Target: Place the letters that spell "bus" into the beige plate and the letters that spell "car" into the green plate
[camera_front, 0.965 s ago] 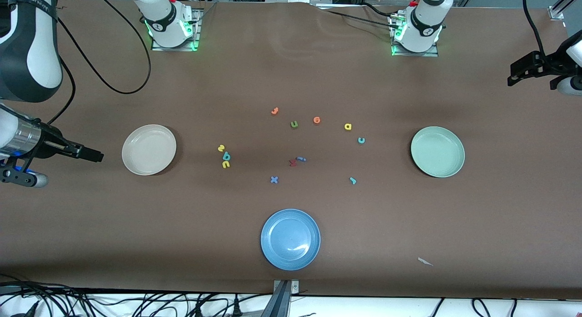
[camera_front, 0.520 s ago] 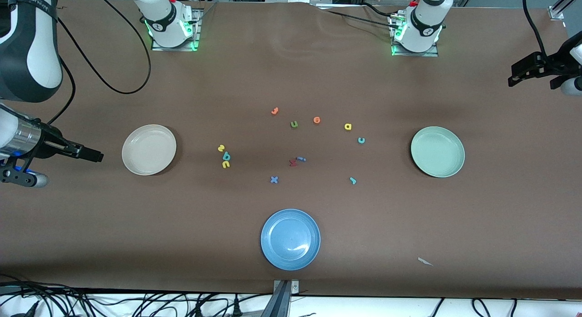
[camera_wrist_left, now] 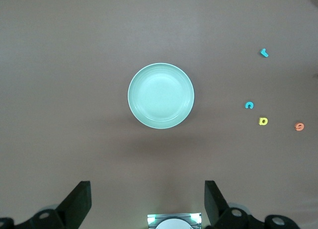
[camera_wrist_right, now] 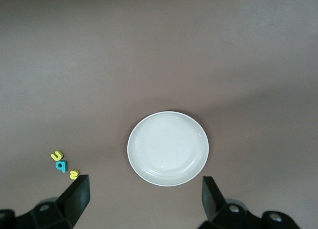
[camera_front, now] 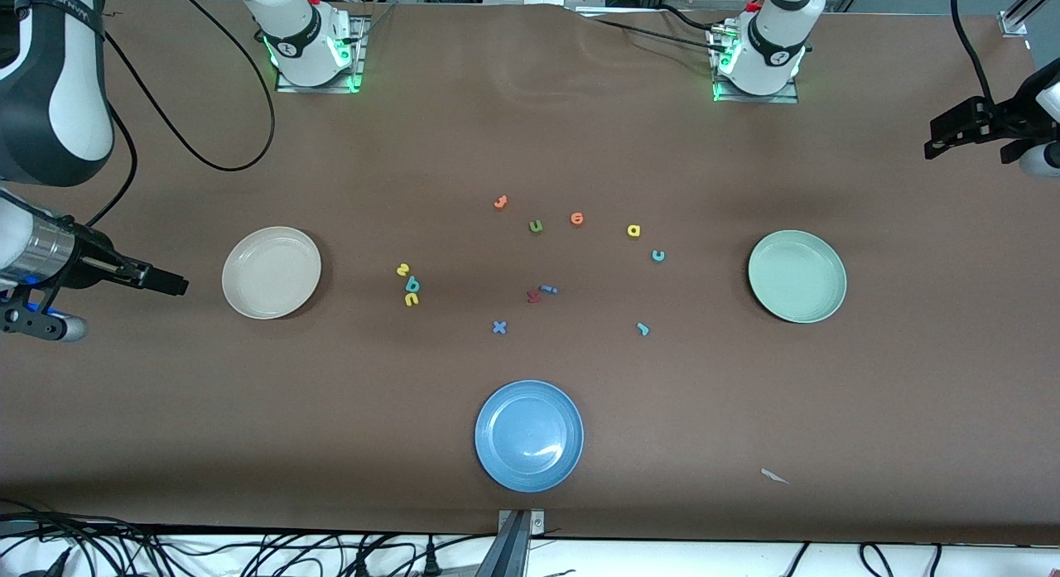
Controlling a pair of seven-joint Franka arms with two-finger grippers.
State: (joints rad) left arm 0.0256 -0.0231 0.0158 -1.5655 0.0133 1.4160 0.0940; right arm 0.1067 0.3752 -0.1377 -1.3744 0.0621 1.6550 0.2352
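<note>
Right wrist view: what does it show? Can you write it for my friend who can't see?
A round beige plate sits bare on a brown table, seen from straight above. Beside it three tiny letters huddle together: a yellow u, a teal b and a yellow s. The right tool hangs open above.

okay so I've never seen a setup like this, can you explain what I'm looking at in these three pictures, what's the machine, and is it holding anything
Two robot arms share a brown table. One picture looks down from across the table; the other two come from cameras on each arm's wrist. The left pincer hangs open above the green plate; the right pincer hangs open above the beige plate. Neither holds anything. Small foam letters lie scattered mid-table: the letters that spell "bus" clustered beside the beige plate, the letters that spell "car" spread out toward the green plate. A blue plate sits nearest the overhead camera.
</note>
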